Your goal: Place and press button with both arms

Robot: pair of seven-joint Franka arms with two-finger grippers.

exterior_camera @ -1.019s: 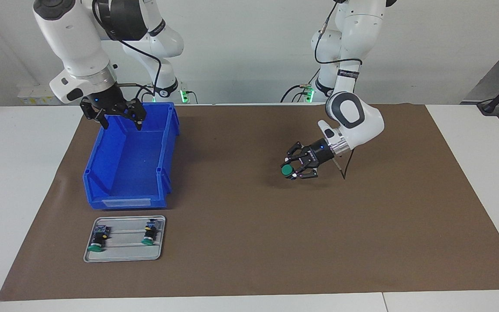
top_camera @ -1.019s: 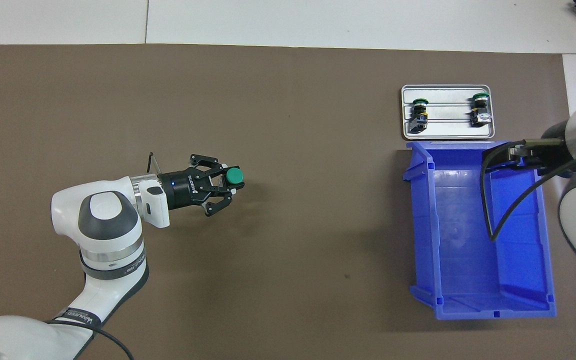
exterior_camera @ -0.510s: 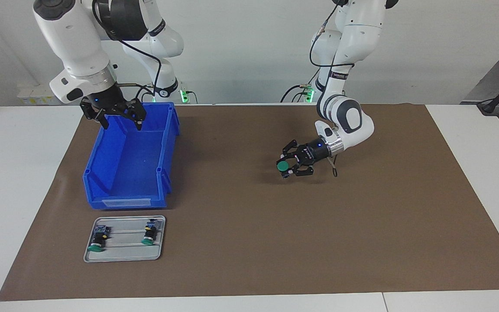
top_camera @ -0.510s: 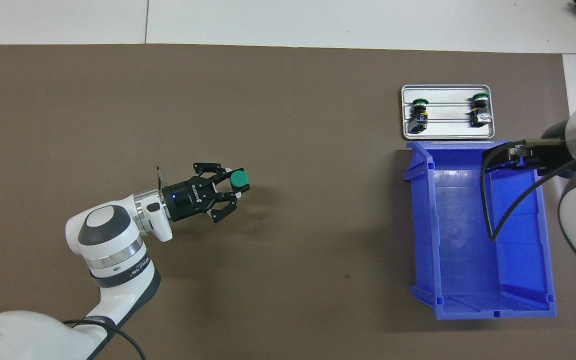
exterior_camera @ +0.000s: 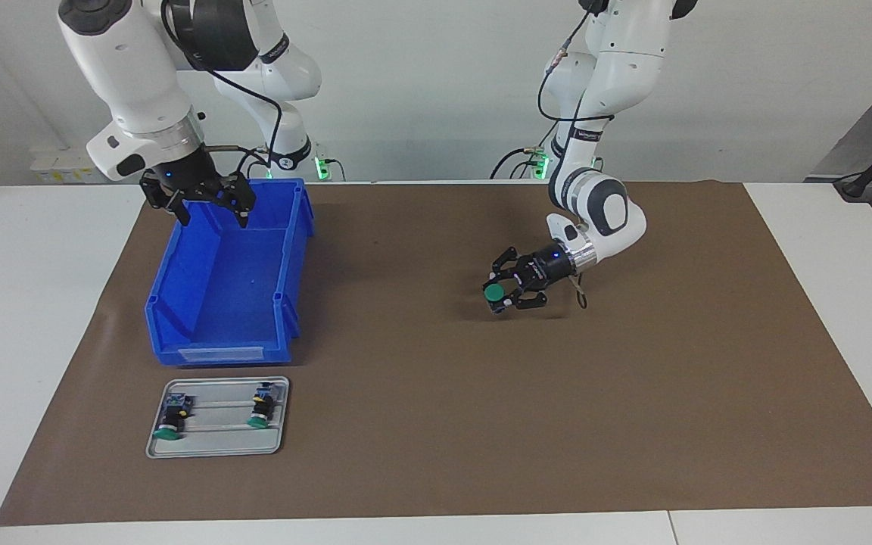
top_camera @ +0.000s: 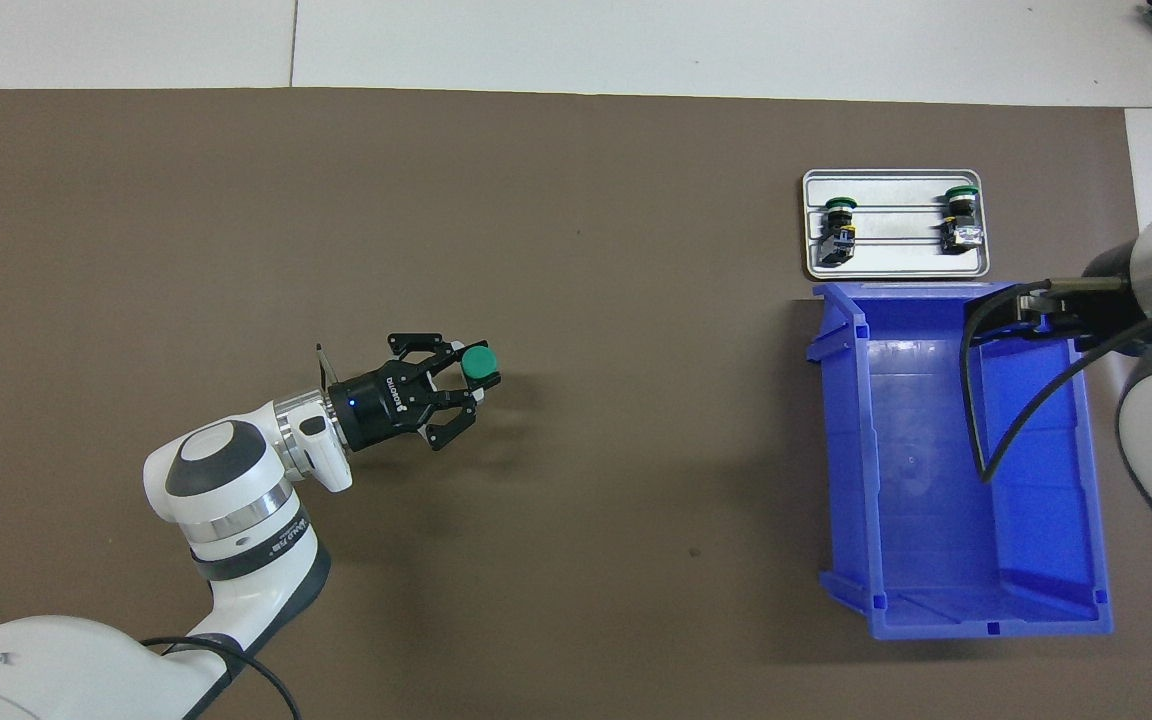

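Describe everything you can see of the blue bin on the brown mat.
The blue bin looks like moulded plastic: an open-topped rectangular box with nothing visible inside. Its lower, cut-away end faces the metal tray lying just beside it. It sits flat on the brown mat toward the right arm's end. The right tool hangs open over its lower end, not touching it.

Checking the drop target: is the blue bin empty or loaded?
Empty. The blue bin shows bare floor in both views; the right hand hangs open over its end nearer the tray, holding nothing.
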